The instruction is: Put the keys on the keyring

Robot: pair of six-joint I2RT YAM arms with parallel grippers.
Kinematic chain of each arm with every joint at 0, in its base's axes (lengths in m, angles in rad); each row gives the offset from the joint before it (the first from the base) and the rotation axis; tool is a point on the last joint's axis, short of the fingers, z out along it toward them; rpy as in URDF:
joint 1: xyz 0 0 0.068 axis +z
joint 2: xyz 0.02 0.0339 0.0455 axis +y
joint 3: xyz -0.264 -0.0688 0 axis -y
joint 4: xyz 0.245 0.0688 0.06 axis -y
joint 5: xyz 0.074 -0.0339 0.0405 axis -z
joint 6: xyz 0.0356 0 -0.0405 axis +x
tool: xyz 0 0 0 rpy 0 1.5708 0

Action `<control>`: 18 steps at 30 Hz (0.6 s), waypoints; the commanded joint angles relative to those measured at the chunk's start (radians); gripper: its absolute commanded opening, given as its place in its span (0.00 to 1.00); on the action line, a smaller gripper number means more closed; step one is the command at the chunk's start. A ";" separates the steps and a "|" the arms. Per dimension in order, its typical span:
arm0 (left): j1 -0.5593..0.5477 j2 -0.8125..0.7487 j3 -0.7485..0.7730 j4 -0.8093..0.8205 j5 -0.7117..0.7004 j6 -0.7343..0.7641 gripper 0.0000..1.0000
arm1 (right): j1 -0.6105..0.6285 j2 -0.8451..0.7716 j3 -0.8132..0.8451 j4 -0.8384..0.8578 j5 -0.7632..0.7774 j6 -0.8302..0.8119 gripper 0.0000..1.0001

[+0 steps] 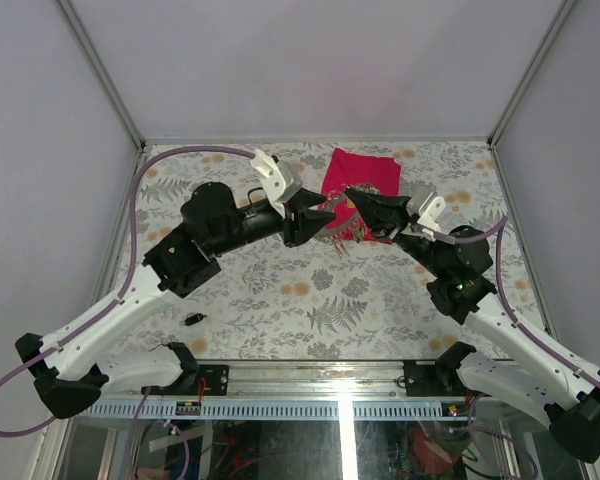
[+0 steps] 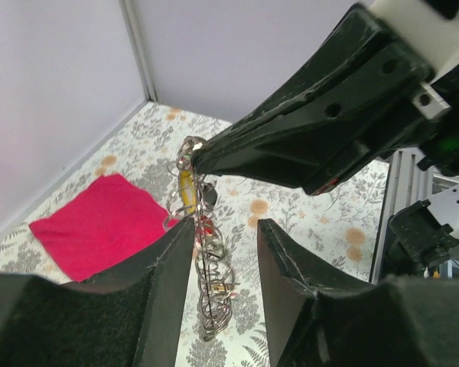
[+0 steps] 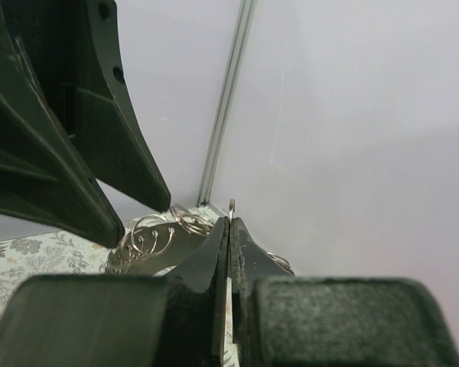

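**Right gripper** (image 3: 229,223): jaws together, clamped on a thin loop of the keyring (image 2: 213,289). The keyring hangs above the table (image 1: 280,290) as a chain of wire rings carrying a yellow key (image 2: 186,191) and, apparently, a red one.

**Left gripper** (image 2: 224,226): jaws apart, straddling the hanging rings.

**Risk:** the pinch holds only a narrow edge, so a sideways nudge from the left jaws could twist the keyring free.

**Outstanding:** a black key (image 1: 192,319) lies well apart on the table.

Soft, even light (faint shadows); close foreground blurred in wrist views
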 commanded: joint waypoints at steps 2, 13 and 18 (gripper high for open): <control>-0.007 -0.058 -0.001 0.107 0.070 0.028 0.40 | -0.005 -0.022 0.013 0.178 -0.087 0.008 0.00; -0.004 -0.129 0.052 -0.013 -0.013 0.069 0.38 | -0.137 0.123 0.061 0.419 -0.344 0.393 0.00; 0.010 -0.140 0.076 -0.047 -0.006 0.090 0.36 | -0.196 0.200 0.054 0.663 -0.424 0.612 0.00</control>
